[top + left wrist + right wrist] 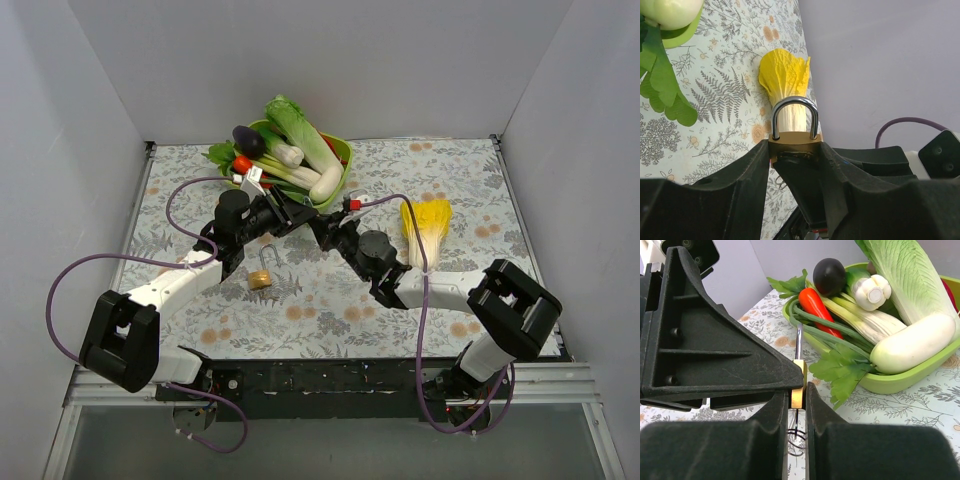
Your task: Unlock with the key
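Firmly clamped in my left gripper (795,150) is a brass padlock with a silver shackle (790,137). One black finger presses each side of its body, and the shackle arch rises clear above the tips. My right gripper (797,395) comes in from the opposite side, its two fingers drawn almost together beneath the padlock's underside. The tiny thin grey metal key (796,417) runs down the narrow slot between them, with a wire ring (795,441) hanging at its lower end. I cannot tell whether my right pads are actually pressing the key or only flanking it.

Room is tight here. In the right wrist view my broad left finger fills the space on the left, hard against the padlock. On the right, the rim of the lime-green plastic bowl (900,382), heaped with vegetables, sits near, and parsley-like leaves spill over its edge towards my fingers.

From above, both wrists meet just in front of that bowl. A yellow leafy cabbage head (425,225) lies near my right forearm. A small brass padlock (261,276) rests beside my left forearm on the floral-printed tablecloth (330,310). Bare cloth stretches from there towards the near edge.
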Tool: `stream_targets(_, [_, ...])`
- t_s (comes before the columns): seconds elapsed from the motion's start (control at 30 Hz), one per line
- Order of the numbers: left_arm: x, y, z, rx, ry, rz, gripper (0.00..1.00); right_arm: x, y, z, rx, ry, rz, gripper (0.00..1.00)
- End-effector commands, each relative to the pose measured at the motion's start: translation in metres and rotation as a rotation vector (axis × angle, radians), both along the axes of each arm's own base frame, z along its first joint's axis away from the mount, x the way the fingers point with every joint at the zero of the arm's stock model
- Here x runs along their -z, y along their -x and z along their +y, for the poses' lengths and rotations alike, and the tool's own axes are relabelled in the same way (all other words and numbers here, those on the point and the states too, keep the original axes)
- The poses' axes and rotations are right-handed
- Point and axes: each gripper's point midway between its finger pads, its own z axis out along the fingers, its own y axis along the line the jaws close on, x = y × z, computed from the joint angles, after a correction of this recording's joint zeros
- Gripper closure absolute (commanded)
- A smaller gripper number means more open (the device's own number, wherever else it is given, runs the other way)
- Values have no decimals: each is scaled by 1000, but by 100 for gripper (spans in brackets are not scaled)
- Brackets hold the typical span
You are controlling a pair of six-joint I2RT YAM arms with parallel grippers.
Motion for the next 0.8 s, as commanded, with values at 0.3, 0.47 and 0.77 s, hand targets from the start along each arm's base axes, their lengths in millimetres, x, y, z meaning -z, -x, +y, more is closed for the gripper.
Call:
stream_targets(0.3, [-44,8,-3,52,27,-151,4,-34,-10,-28,-1,-165,7,99])
stream_targets(0.47, [-56,6,5,19,-7,-210,2,-53,2,-49,-44,-205,16,99])
stream_targets(0.77, [-86,17,-3,126,-35,-397,24,-88,40,-56,-242,-201,6,99])
